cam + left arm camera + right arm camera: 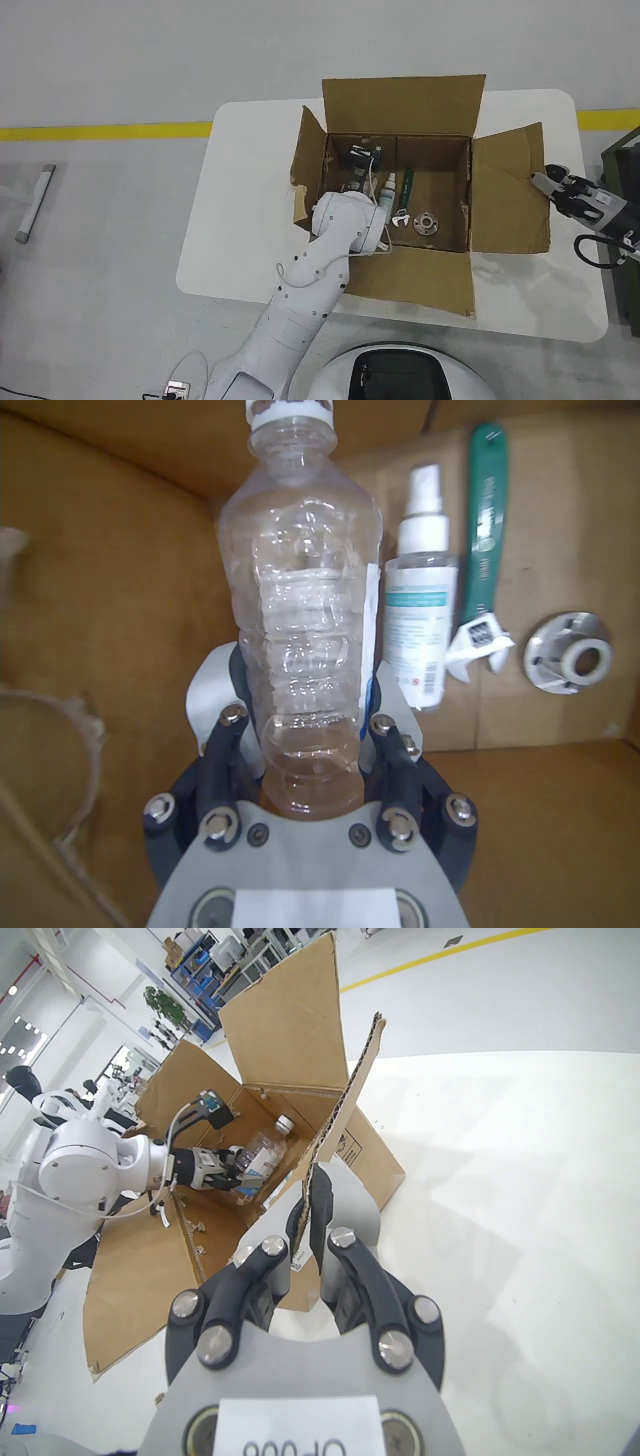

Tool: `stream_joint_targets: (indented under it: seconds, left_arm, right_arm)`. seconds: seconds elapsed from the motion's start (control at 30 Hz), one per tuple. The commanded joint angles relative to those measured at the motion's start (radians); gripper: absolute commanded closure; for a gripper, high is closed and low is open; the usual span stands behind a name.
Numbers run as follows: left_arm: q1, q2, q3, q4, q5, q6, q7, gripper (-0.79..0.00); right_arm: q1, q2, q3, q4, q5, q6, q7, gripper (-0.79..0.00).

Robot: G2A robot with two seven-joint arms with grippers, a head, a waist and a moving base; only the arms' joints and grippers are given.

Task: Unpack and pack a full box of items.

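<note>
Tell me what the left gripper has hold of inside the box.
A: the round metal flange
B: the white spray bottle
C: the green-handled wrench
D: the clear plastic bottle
D: the left gripper is shut on the clear plastic bottle, one finger on each side of its lower body, while the spray bottle, wrench and metal flange lie on the floor of the box.

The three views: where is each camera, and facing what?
Top view: overhead, looking down on box and table; left arm and right arm show.
Left wrist view: inside the box, facing the bottle in the left gripper.
Right wrist view: beside the box, facing the flap the right gripper pinches.
Both wrist views show the bottle.
</note>
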Motion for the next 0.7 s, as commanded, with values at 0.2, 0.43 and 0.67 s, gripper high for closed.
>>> stream_joint_targets:
  seconds: [0.2, 0.43, 0.67]
  left_arm:
    - [0.061, 0.018, -0.106, -0.329, 0.044, -0.015, -0.068, 0.000]
    - [0.089, 0.029, -0.203, -0.518, 0.112, -0.014, -0.095, 0.000]
    - [0.092, 0.041, -0.325, -0.606, 0.184, -0.056, -0.139, 0.000]
  right_arm:
    - [0.014, 0.002, -0.010, 0.007, -0.010, 0.002, 0.004, 0.000]
    - [0.021, 0.002, -0.022, 0.017, -0.016, 0.003, 0.005, 0.000]
    - [0.028, 0.004, -0.028, 0.030, -0.019, 0.002, 0.007, 0.000]
